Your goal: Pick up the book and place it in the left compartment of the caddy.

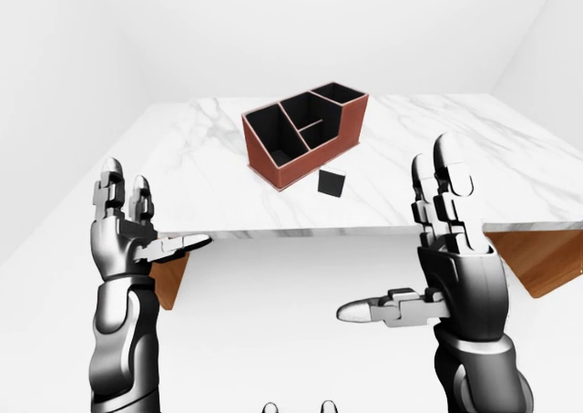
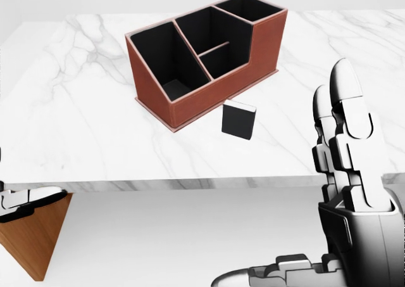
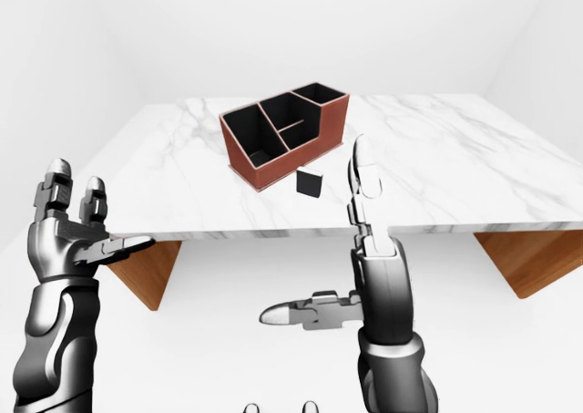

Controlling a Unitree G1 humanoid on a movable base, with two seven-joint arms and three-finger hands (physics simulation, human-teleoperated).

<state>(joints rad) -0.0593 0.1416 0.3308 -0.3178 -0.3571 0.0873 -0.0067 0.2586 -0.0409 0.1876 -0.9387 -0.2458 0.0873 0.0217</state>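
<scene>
Right hand nearer to the book; both hands empty, short of the table.

The right hand (image 1: pixel 444 249) and left hand (image 1: pixel 127 235) hovered with fingers spread apart before the white marble table (image 2: pixel 82 141). The small black upright book (image 2: pixel 238 120) stood beyond, up and left of the right hand, just beside the brown leather three-compartment caddy (image 2: pixel 202 52), in front of its middle compartment.

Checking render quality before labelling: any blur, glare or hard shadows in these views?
Head view: sharp, flat light, no glare on the marble table; the caddy compartments are near-black, detail lost. Left-eye view: book small and dark, no clear shadow under it. Right-eye view: right hand crisp, no motion blur.
</scene>
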